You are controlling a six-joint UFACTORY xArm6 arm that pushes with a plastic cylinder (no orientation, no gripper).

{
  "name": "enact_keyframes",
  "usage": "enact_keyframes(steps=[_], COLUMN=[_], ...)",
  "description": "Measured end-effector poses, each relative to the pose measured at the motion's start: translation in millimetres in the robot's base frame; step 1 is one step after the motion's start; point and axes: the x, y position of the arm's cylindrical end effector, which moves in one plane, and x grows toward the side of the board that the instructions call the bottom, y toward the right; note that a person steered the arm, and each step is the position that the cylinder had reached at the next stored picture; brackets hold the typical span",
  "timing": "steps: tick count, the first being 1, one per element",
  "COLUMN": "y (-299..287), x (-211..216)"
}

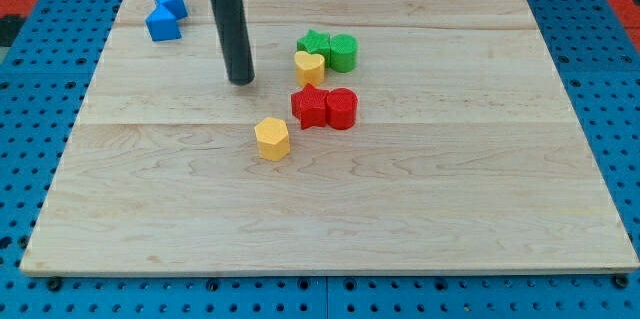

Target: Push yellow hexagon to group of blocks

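The yellow hexagon (272, 139) lies alone near the middle of the wooden board (450, 189). Up and to its right is a group of blocks: a red star-shaped block (310, 106) touching a red cylinder (342, 109), above them a yellow heart-like block (309, 67), a green star-shaped block (316, 45) and a green cylinder (344, 52). My tip (241, 81) rests on the board above and slightly left of the yellow hexagon, apart from it, and left of the group.
Two blue blocks (165, 13) sit together at the board's top left corner. The board lies on a blue pegboard surface (40, 99).
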Motion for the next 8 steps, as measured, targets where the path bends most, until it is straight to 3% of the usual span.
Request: enact_keyframes(steps=[1, 2, 4, 5, 6, 7, 8], y=[0, 27, 40, 16, 34, 85, 68], x=[91, 134, 107, 79, 105, 100, 78])
